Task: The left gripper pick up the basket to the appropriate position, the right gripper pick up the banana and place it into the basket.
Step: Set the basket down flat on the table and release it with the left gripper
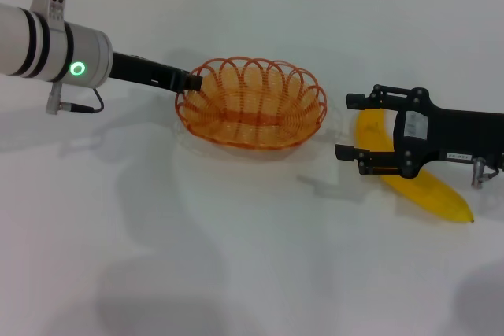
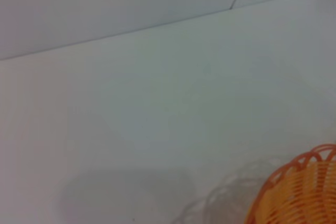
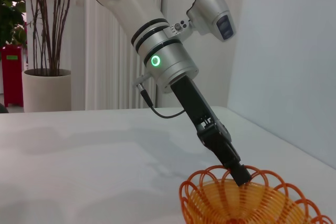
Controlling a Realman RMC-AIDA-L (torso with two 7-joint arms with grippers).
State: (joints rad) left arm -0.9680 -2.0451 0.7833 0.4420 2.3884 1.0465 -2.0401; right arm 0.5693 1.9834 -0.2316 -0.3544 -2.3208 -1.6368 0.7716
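Head view shows one basket [image 1: 252, 106], one banana [image 1: 417, 179] and two grippers on a white worktop [image 1: 236, 257]. The single orange wire basket sits a little toward the far edge of the worktop, roughly midway between its left and right edges, with its scalloped rim upward. The one yellow banana lies flat on the worktop near the right edge, just beside the basket but apart from it, with one pointed end toward the near right corner.

The left gripper [image 1: 191, 82] reaches in from the left edge and meets the basket's rim at its left end. Its fingers are pinched on that rim, one tip dipping inside the wire loops. The right wrist view shows the same contact from the other side: the left gripper [image 3: 240, 174] comes down at a slant and its dark tip sits on the far rim of the basket [image 3: 247, 200].

The right gripper [image 1: 352, 125] comes in from the right edge and hangs over the banana. Its two black fingers [image 1: 370, 100] are spread wide, one on each side of the banana's end nearest the basket, and they do not touch the fruit.

Left wrist view shows only bare worktop [image 2: 157, 103] and a small arc of the basket [image 2: 304, 192], with none of that arm's own fingers in sight.
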